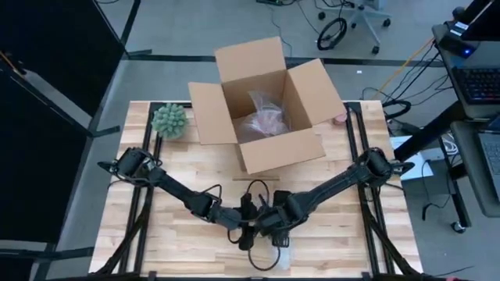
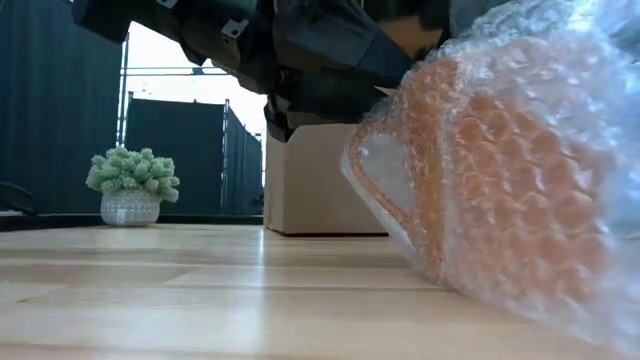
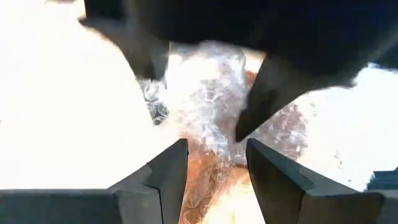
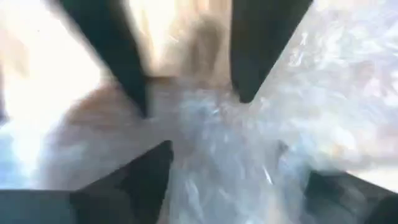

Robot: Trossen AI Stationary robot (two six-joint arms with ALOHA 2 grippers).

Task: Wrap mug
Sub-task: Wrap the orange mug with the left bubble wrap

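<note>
Wooden table (image 1: 156, 234): bubble-wrapped mug (image 2: 500, 190) between spread left hand (image 3: 214, 168) and spread right hand (image 4: 233, 174)

No words, numbers, labels or signs can be read anywhere. The open brown cardboard box (image 1: 268, 104) is plain on every side that shows, and nothing is printed on the clear bubble wrap (image 2: 520, 170) around the orange mug.
</note>
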